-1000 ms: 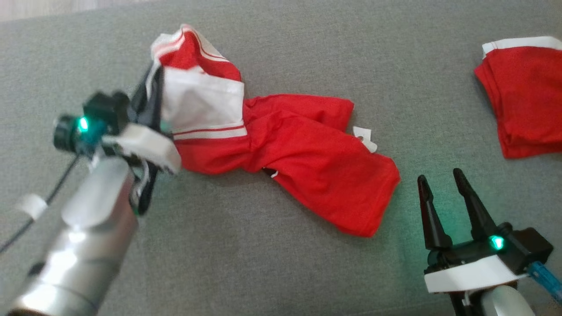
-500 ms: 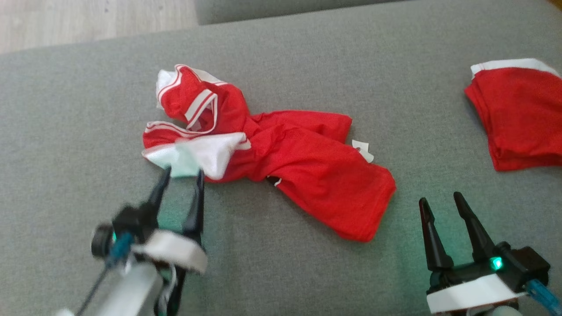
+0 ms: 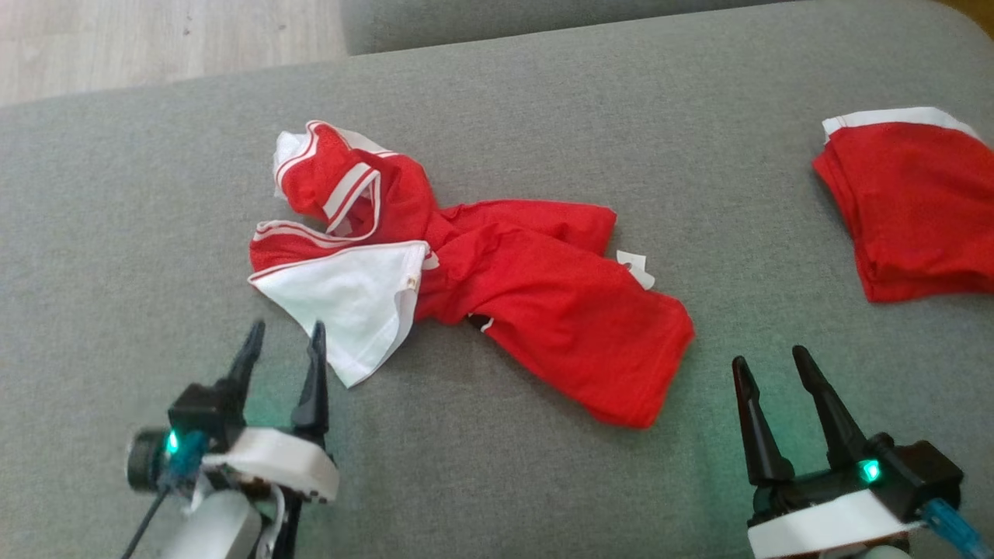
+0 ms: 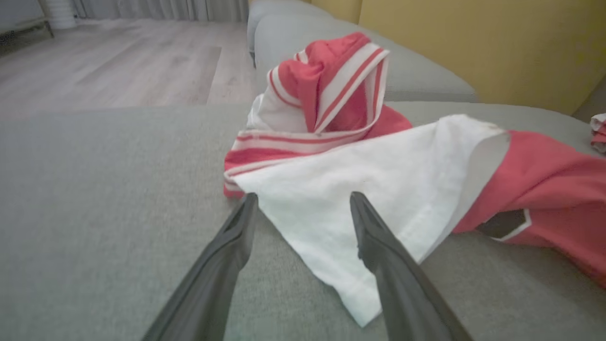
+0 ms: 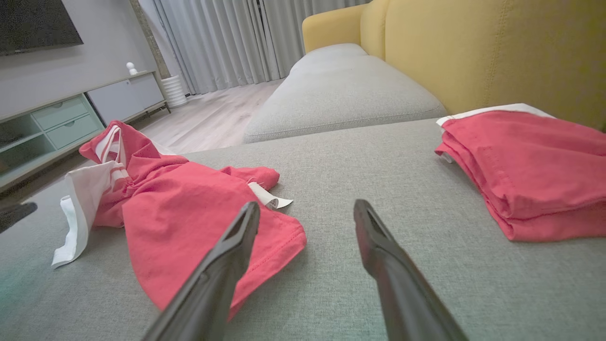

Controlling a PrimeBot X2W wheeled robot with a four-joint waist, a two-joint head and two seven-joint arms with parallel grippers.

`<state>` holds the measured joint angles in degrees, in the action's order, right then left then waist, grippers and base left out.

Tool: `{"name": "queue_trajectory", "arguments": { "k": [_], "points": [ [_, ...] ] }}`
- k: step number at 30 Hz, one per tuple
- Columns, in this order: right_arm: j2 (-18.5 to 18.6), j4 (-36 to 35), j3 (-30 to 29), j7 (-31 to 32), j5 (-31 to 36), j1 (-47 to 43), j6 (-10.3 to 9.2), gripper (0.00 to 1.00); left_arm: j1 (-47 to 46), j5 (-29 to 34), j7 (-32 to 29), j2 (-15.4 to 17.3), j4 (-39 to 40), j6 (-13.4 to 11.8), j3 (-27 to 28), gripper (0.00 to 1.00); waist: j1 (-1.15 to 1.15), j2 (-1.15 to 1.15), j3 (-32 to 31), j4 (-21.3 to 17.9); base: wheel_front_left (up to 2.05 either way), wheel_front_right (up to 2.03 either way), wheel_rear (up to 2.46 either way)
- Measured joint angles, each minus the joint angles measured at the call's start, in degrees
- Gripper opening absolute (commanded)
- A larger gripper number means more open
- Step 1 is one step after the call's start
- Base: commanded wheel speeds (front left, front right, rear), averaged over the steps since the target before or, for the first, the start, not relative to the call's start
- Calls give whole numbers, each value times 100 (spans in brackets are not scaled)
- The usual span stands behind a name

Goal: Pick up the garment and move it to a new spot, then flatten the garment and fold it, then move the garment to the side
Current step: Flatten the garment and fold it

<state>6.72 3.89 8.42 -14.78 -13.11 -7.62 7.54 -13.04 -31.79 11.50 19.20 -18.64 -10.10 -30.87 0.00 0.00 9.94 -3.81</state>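
A crumpled red garment [image 3: 536, 310] lay near the middle of the grey sofa seat [image 3: 155, 194], stretched from upper left to lower right in the head view. Its left end was bunched into a raised heap with red and white striped trim [image 3: 349, 182]. Below this heap a white panel [image 3: 349, 299] spread flat on the seat and narrowed to a corner pointing toward the robot. A small white tag [image 3: 637, 268] stuck out at the garment's far edge.

The left tool [image 3: 286, 328] sat at the lower left of the head view with its two fingers apart, the inner finger just beside the white panel's near corner. In the left wrist view, the same tool [image 4: 303, 196] pointed at the white panel [image 4: 369, 189], whose lower edge ran across the gap between the fingertips. Whether either finger touched the cloth could not be told.

The right tool [image 3: 769, 357] was at the lower right, fingers also apart, close to the garment's lower right hem but clear of it. In the right wrist view, that tool [image 5: 307, 204] pointed between the garment [image 5: 189, 208] and a folded red garment [image 5: 530, 161], which lay well apart at the seat's right side, against the yellow backrest [image 5: 473, 47]. Wood floor [image 3: 155, 39] showed beyond the seat.
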Motion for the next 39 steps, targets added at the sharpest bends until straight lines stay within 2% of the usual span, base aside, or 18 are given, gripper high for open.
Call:
{"name": "queue_trajectory", "arguments": {
  "k": [2, 8, 21, 22, 24, 26, 32, 35, 39],
  "points": [
    [1, 0, 2, 0, 0, -1, -1, 100, 103, -207, -94, -73, -109, 11, 33, 100, 0, 0, 21, -20, 0, 0, 0],
    [7, 1, 10, 0, 0, 7, -1, 100, 248, -215, -343, -245, -437, 103, -257, 100, 0, 0, 85, -112, 0, 0, 0],
    [43, -1, 29, 0, 2, 36, 0, 100, -95, -148, -182, -405, -1122, 263, -410, 100, 0, 0, 177, -175, 0, 0, 0],
    [54, -1, 29, 0, 2, 36, 0, 100, -119, -148, -182, -414, -1160, 283, -423, 90, 0, 0, 183, -178, 0, 0, 0],
    [71, -2, 27, 0, 2, 38, -1, 100, -174, -148, -176, -427, -1230, 344, -426, 37, 0, 0, 194, -181, 0, 0, 0],
    [79, -3, 24, 0, 2, 43, 0, 100, -233, -141, -107, -442, -1277, 360, -435, 0, 0, 0, 202, -168, 0, 0, 0],
    [89, -5, 11, 0, 9, 53, 0, 100, -230, -100, 133, -497, -1278, 346, -387, 0, 0, 0, 194, -87, 0, 0, 0],
    [89, -5, 8, 0, 9, 53, -1, 100, -176, -101, 230, -390, -960, 129, -18, 0, 0, 0, 204, -27, 0, 0, 0],
    [91, 10, 15, 0, 8, 54, -1, 100, -35, -80, 279, 42, -225, -291, 601, 0, 0, 0, 220, 61, 0, 0, 0]
  ]
}}
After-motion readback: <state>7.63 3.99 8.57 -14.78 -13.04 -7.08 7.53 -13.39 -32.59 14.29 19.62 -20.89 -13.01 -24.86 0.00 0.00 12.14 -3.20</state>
